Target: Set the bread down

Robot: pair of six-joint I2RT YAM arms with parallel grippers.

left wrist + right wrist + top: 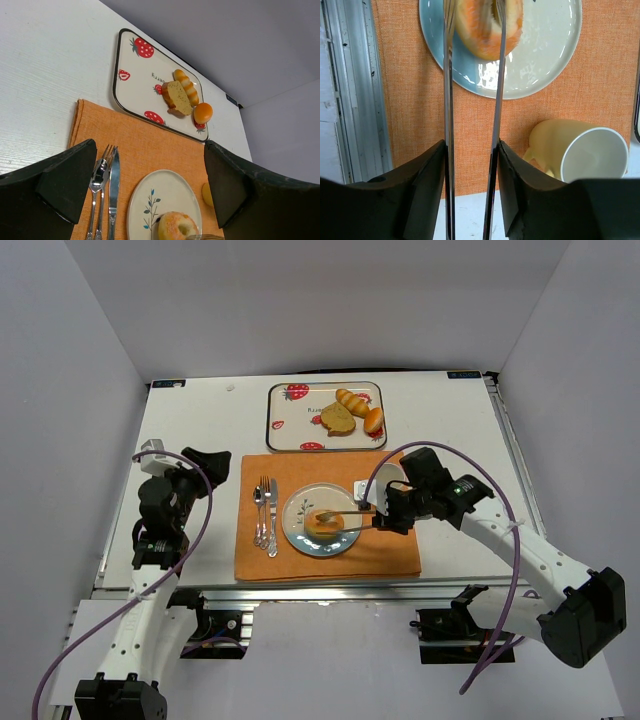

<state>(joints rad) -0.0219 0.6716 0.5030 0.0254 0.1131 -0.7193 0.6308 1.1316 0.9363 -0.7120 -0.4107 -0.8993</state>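
Pale grey walls [80, 340] are enclosing a white table [200, 430], and an orange placemat [390, 550] is lying across its near half. A round plate [298, 512] is sitting on the mat. The bread [325, 523], a small glazed ring, is lying over the plate's middle; whether it is resting fully on the plate cannot be told.

The right gripper [471, 155] is reaching in from the right, its fingers pressing from both sides on a pair of metal tongs [448, 100]. One tong arm is running along the outer edge of the bread and the other is crossing over the ring near its hole. A yellow mug [580, 152] is standing upright on the mat, just beside this gripper.

The left gripper [150, 145] is hovering above the table's left side with its jaws spread wide and nothing between them.

A spoon [98, 177], a fork [109, 150] and a knife [115, 180] are lying side by side left of the plate. Behind the mat, a strawberry-patterned tray [285, 425] is holding a toast slice [338, 420], a ridged roll [352, 401] and a small round bun [373, 420].
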